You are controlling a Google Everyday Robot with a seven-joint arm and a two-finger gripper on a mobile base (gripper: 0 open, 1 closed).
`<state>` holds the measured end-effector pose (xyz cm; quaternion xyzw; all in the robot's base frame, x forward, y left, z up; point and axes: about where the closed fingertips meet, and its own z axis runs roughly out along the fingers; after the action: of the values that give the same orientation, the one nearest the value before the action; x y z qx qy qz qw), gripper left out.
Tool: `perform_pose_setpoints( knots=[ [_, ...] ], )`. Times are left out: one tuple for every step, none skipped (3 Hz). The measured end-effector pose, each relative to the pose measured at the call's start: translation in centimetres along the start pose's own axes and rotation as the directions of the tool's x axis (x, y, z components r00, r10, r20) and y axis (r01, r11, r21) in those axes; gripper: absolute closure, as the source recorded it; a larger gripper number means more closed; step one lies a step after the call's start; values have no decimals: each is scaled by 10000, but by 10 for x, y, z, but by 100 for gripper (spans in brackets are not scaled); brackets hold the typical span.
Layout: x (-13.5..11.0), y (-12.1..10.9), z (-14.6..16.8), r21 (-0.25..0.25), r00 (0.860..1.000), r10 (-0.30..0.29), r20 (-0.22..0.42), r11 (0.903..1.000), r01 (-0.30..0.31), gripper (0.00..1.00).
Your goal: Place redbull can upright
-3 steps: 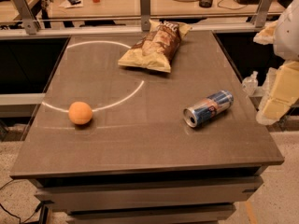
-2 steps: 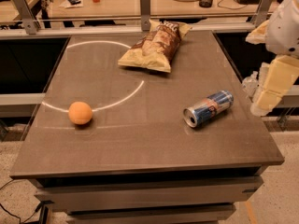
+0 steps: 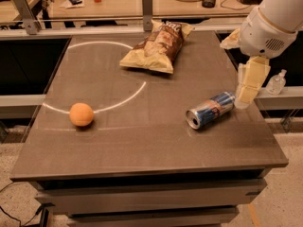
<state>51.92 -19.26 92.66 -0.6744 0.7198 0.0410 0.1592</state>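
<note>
The redbull can (image 3: 211, 110) lies on its side on the right part of the dark table (image 3: 142, 141), its silver open end facing front-left. The gripper (image 3: 246, 96) hangs from the white arm at the right, just past the can's far right end and slightly above the table's right edge. It holds nothing that I can see.
An orange ball (image 3: 81, 114) sits at the left of the table. A bag of chips (image 3: 157, 46) lies at the back centre. A white arc is drawn across the tabletop. A small clear bottle (image 3: 275, 82) stands on a ledge right of the table.
The arm and gripper have moved left and inward, from beyond the table's right edge to right next to the can's far end. The can, ball and bag have not moved.
</note>
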Motion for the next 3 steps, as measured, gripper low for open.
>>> perform_pose_setpoints(
  knots=[
    [2, -3, 21, -12, 9987, -349, -371, 9994, 349, 0],
    [6, -2, 43, -10, 9939, -841, -707, 9964, 842, 0],
    [5, 7, 54, 80, 9839, -1674, -623, 9857, 1682, 0]
  ],
)
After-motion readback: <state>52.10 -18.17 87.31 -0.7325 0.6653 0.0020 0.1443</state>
